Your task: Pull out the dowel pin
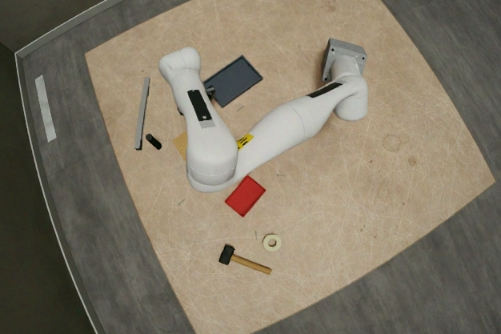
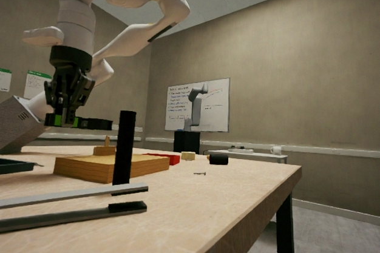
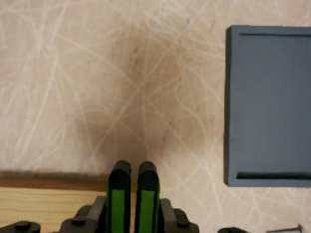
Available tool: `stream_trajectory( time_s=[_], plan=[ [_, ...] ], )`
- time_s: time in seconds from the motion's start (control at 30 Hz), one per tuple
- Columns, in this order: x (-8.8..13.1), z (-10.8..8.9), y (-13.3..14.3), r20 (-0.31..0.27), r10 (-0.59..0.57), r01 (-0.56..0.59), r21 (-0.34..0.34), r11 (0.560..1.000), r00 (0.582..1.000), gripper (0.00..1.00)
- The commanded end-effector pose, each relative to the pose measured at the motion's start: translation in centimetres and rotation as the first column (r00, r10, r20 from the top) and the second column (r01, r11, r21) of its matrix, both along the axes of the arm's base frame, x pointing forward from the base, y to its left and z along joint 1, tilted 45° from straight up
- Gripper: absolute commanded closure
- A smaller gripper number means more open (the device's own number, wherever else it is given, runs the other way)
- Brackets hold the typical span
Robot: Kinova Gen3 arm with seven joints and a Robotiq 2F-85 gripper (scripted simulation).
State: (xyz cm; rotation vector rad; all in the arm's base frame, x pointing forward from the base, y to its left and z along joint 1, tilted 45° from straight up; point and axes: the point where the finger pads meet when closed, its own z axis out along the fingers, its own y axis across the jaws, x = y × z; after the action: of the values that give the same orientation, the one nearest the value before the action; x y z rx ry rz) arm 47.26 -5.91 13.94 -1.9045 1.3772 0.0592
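My gripper (image 2: 67, 119) is shut on the black-and-green spring clamp (image 2: 96, 124) (image 3: 118, 209) and holds it level, well above the bench. Two long clamp arms point forward between the fingers in the wrist view. The bench board (image 1: 181, 146) (image 2: 82, 168) (image 3: 50, 201) lies below, mostly hidden by the arm in the top view. A small wooden piece (image 2: 101, 151), seemingly the block, sits on the board, with the upright dowel pin (image 2: 107, 140) above it. The stop cannot be made out separately, and the gap between it and the block is not visible.
A dark tray (image 1: 234, 81) (image 2: 15, 167) (image 3: 271, 107) lies beside the board. A black cylinder (image 1: 154, 142) (image 2: 124, 148) stands near a grey bar (image 1: 141, 115) (image 2: 73, 194). A red tray (image 1: 245, 196) (image 2: 175, 159), tape roll (image 1: 265, 243) (image 2: 187, 155) and mallet (image 1: 250, 263) (image 2: 218, 159) lie farther off.
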Motion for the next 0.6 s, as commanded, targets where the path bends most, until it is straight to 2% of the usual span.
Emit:
stream_trajectory(
  time_s=[0.0, 0.57],
  plan=[
    [0.02, 0.07, -0.07, 0.000, -0.003, 0.003, 0.000, 1.000, 1.000, 0.68],
    [0.05, 0.12, -0.03, -0.004, -0.008, 0.008, 0.003, 1.000, 1.000, 0.68]
  ],
)
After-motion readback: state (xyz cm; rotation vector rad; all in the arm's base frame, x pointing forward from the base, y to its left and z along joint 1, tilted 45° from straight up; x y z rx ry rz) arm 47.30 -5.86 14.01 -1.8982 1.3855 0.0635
